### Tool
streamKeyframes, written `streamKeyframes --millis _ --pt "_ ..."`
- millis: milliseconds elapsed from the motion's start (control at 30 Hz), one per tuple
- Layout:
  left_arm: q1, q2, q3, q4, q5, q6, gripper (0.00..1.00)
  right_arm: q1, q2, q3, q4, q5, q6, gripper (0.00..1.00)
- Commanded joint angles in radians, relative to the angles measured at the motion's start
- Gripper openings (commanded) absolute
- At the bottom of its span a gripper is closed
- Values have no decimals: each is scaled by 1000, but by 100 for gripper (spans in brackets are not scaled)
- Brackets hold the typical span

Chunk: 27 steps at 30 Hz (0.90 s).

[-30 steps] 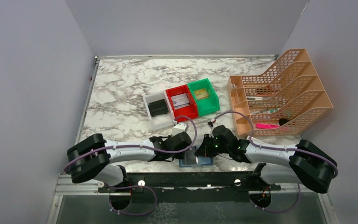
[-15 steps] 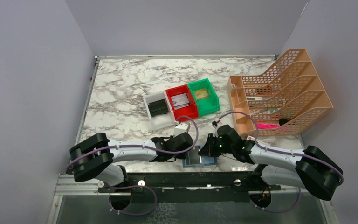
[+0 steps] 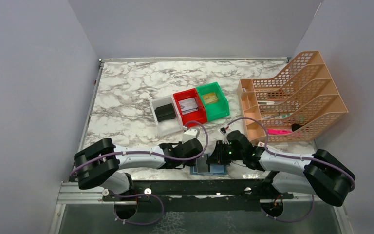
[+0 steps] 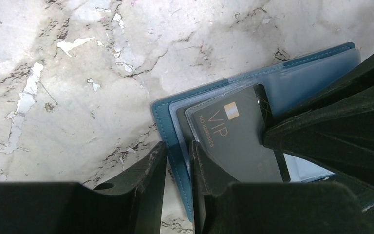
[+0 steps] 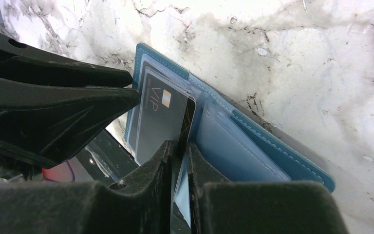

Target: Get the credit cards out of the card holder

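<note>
The teal-blue card holder (image 3: 217,169) lies open at the table's near edge, pockets up (image 5: 272,146). A dark grey VIP credit card (image 4: 233,141) sticks partly out of its left clear pocket (image 5: 158,122). My left gripper (image 4: 177,146) is partly open around the holder's left teal edge (image 4: 168,122) and shows from above (image 3: 197,160). My right gripper (image 5: 179,145) comes from the right (image 3: 215,158). Its jaws stand narrowly open with the card's edge and a clear pocket flap between them. Any other cards are hidden.
Behind the holder stand a white bin (image 3: 164,113) with a black wallet, a red bin (image 3: 190,106) and a green bin (image 3: 213,100). An orange mesh file rack (image 3: 297,95) fills the right side. The black mounting rail (image 3: 199,186) runs just below the holder.
My right gripper's jaws have parted slightly around the card's edge, and the arm has shifted a little. The left gripper stays partly open around the holder's edge.
</note>
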Motion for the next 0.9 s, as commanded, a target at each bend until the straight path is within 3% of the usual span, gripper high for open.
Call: streamKeyframes --millis 0,133,333,533,867 --pt "-11 43 -32 -127 -2 20 26 -2 5 -10 38 -45 2 19" --pt "-12 42 -31 -129 -5 21 26 -2 -2 -11 33 -43 6 19" --pt "-11 40 -33 -129 -7 24 25 -14 -18 -15 14 -37 -1 1" --pt "-12 28 -53 -131 -14 12 23 -56 -76 -19 -72 -23 -47 1" --pt "-11 42 -51 -129 -16 8 22 -134 -129 1 -169 -153 -151 1"
